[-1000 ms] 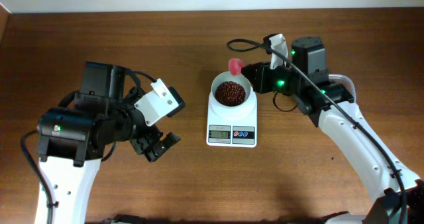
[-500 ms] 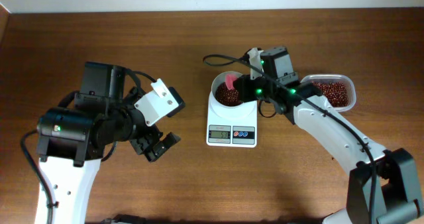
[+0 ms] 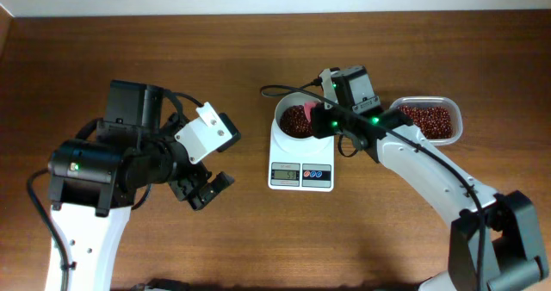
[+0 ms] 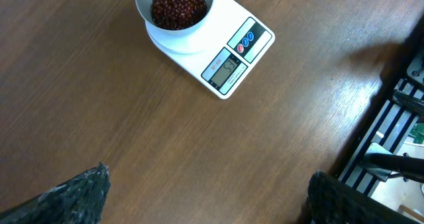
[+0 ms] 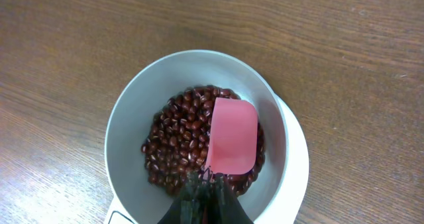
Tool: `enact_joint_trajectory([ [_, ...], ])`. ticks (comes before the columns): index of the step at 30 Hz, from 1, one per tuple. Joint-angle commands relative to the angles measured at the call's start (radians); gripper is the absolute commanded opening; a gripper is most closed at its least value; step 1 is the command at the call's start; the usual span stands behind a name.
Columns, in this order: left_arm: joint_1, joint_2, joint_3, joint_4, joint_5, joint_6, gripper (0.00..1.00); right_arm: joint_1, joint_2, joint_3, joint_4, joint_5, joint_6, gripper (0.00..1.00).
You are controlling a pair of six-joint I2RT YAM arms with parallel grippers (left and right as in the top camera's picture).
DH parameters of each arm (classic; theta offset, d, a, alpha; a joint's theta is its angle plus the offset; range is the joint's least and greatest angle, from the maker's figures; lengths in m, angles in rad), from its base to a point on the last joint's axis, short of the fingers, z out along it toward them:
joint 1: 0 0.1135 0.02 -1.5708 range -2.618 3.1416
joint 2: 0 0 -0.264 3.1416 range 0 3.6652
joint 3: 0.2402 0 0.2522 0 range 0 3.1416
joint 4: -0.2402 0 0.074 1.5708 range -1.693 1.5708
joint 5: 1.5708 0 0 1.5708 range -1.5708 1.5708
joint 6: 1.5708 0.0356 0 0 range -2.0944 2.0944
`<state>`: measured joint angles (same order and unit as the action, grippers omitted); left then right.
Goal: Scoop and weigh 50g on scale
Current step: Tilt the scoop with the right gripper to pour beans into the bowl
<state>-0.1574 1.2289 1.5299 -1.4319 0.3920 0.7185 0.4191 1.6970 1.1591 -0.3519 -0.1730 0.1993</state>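
- The wooden counter [image 3: 258,50] carries everything.
- The left tool [image 3: 209,190] hangs wide open over the counter's left half, holding nothing.
- The right tool [image 5: 207,185] is clamped on the handle of a pink scoop [image 5: 232,134], above the bowl [image 3: 279,123].
- The scale [image 3: 301,164] sits mid-counter, nearer the far edge.
- The clear tub [image 3: 428,119] stands apart from the scale, toward the counter's right edge.
- The white bowl rests on the scale.
- The beans [image 5: 175,141] lie heaped in the bowl, with the scoop's blade over them.

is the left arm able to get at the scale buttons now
Probably yes: only bare table lies between the open left gripper and the scale, and the right gripper holds its scoop over the bowl, not the buttons.
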Motion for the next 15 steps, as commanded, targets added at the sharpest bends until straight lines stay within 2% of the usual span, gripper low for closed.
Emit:
enact_joint_trajectory([
  [1, 0.003, 0.000, 0.009, 0.001, 0.003, 0.017, 0.99, 0.007, 0.028, 0.004, 0.001, 0.013, -0.012, 0.04],
  [15, 0.003, 0.000, 0.009, 0.001, 0.003, 0.017, 0.99, 0.055, 0.055, 0.004, 0.001, -0.005, -0.011, 0.04],
])
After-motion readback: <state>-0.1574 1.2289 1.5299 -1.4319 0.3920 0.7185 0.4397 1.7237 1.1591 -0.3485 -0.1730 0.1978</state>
